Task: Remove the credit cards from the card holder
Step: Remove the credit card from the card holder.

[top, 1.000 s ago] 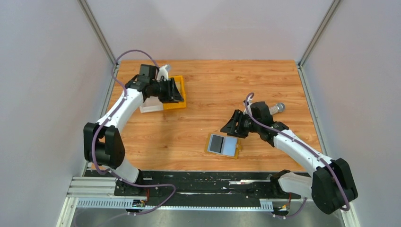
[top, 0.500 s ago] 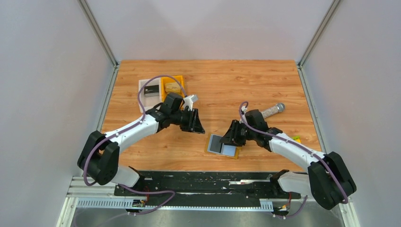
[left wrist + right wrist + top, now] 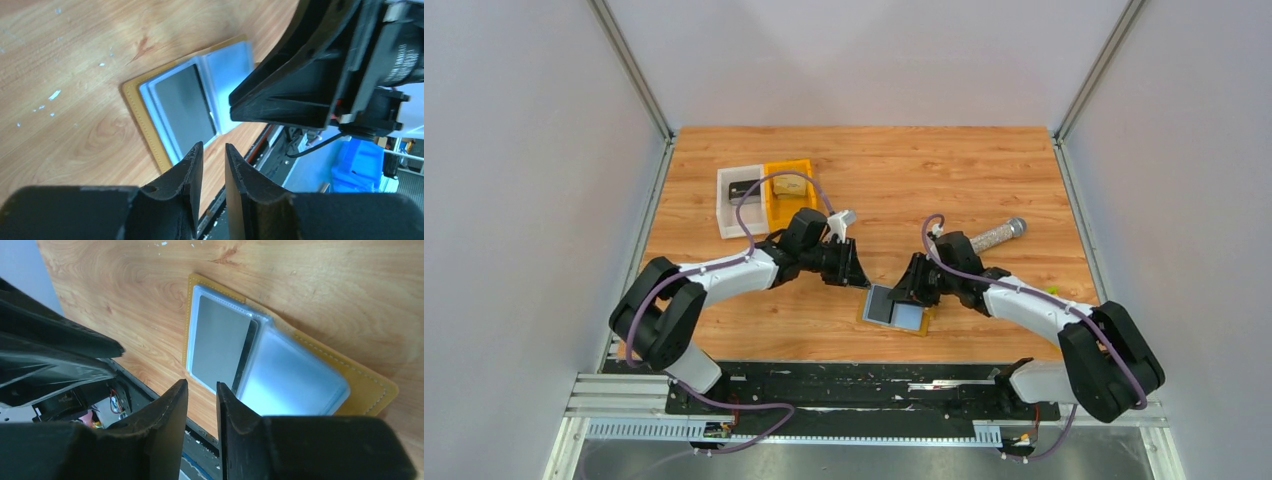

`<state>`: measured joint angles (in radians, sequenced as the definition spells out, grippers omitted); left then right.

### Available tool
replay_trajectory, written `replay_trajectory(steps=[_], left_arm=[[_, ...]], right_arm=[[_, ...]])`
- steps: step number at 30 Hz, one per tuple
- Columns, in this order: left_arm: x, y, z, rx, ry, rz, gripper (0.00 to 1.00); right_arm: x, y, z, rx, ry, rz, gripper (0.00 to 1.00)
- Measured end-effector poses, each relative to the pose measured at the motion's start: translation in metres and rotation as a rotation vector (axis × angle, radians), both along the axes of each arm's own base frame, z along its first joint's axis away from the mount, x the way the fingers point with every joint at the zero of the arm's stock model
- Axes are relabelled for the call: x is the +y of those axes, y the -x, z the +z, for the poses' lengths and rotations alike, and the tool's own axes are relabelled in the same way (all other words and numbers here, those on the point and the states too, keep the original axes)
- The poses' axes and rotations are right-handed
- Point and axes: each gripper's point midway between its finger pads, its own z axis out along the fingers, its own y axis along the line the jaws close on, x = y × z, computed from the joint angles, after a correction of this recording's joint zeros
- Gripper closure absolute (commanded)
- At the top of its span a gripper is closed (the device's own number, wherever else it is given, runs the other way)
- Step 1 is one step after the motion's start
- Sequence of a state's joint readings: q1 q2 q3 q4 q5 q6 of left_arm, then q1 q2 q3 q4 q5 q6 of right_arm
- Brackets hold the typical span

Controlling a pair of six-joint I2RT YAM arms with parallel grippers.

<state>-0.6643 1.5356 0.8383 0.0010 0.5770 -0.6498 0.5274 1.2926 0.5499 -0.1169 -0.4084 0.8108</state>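
Wood-grain worktop [image 3: 984, 170] carries the small mustard-tan folding card holder [image 3: 896, 308], lying open with its light-blue panels up. Left pincer [image 3: 214, 147] and right pincer [image 3: 201, 385] each show a narrow, empty gap. They flank the holder closely on opposite sides, gripping nothing.

Left end effector [image 3: 861, 279] and right end effector [image 3: 903, 294] crowd each other above the card holder [image 3: 906, 318].

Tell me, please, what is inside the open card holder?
Inside the card holder, one dark grey card sits in one panel. The other panel shows only pale blue. Whether more cards lie beneath the grey one is hidden.
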Motion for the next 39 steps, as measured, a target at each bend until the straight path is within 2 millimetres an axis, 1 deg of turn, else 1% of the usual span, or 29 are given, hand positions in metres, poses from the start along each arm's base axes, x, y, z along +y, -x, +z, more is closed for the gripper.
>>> replay_trajectory(steps=[3,7,11,17,22,29,34,36,39], left_arm=[[0.0,0.004,-0.021,0.035,-0.02,0.002,0.72],[-0.002,0.011,-0.044,0.082,-0.046,-0.004,0.73],[-0.004,0.014,-0.057,0.098,-0.049,-0.003,0.74],[-0.003,0.017,-0.074,0.12,-0.053,0.001,0.76],[-0.007,0.019,-0.077,0.126,-0.039,0.0,0.78],[-0.009,0.019,-0.078,0.134,-0.031,0.0,0.81],[-0.009,0.02,-0.079,0.136,-0.033,0.002,0.81],[-0.009,0.02,-0.08,0.137,-0.033,0.002,0.81],[-0.009,0.02,-0.08,0.137,-0.035,0.004,0.82]], right_arm=[[0.001,-0.002,-0.006,0.009,0.006,0.0,0.72],[0.0,-0.001,-0.019,0.041,0.025,-0.001,0.74],[-0.002,0.0,-0.027,0.053,0.04,-0.007,0.75],[-0.005,-0.002,-0.034,0.048,0.056,-0.021,0.76],[-0.004,-0.003,-0.04,0.053,0.059,-0.021,0.77],[0.0,-0.006,-0.04,0.016,0.025,-0.011,0.81],[-0.001,-0.006,-0.041,-0.013,0.005,-0.005,0.92],[-0.002,-0.006,-0.04,-0.025,-0.001,-0.005,0.99],[-0.002,-0.005,-0.038,-0.045,-0.008,-0.001,1.0]])
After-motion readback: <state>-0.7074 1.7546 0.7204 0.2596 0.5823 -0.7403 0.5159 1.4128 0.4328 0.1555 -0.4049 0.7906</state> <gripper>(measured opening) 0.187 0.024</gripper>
